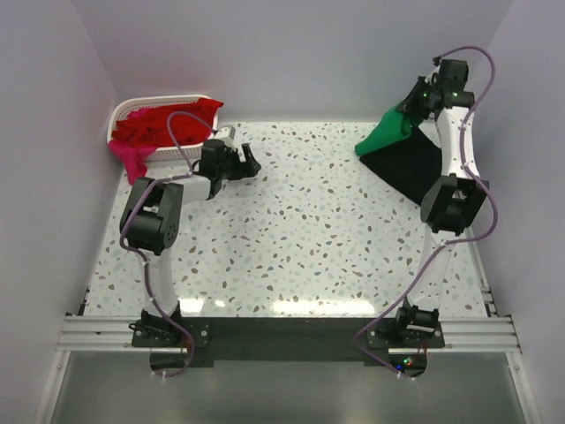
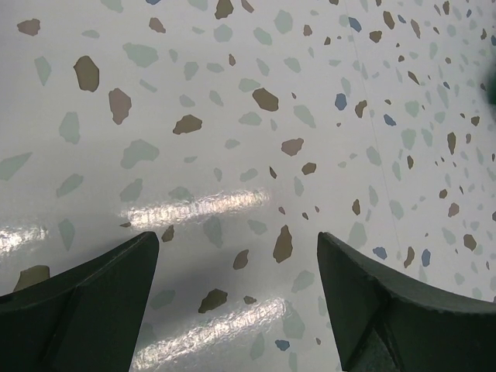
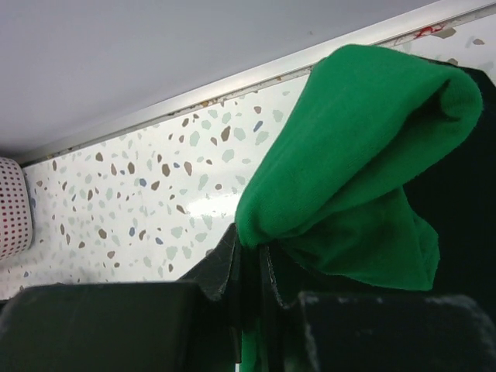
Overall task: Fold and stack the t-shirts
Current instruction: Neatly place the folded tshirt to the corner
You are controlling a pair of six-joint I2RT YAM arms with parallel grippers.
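My right gripper [image 1: 415, 108] is shut on the bright green t-shirt [image 1: 385, 134] and holds it lifted at the back right; in the right wrist view the green cloth [image 3: 364, 147] hangs bunched from the shut jaws. The black t-shirt [image 1: 410, 163] lies flat on the table under it. Red t-shirts [image 1: 163, 124] are piled in the white basket [image 1: 119, 115] at the back left, with a magenta-pink one [image 1: 134, 162] hanging over its rim. My left gripper [image 1: 247, 163] is open and empty just above the bare table right of the basket; its fingers [image 2: 85, 302] show only tabletop between them.
The speckled white table [image 1: 300, 230] is walled in on the left, back and right. The basket's corner shows at the left edge of the right wrist view [image 3: 12, 205]. A metal rail [image 1: 282, 331] runs along the near edge by the arm bases.
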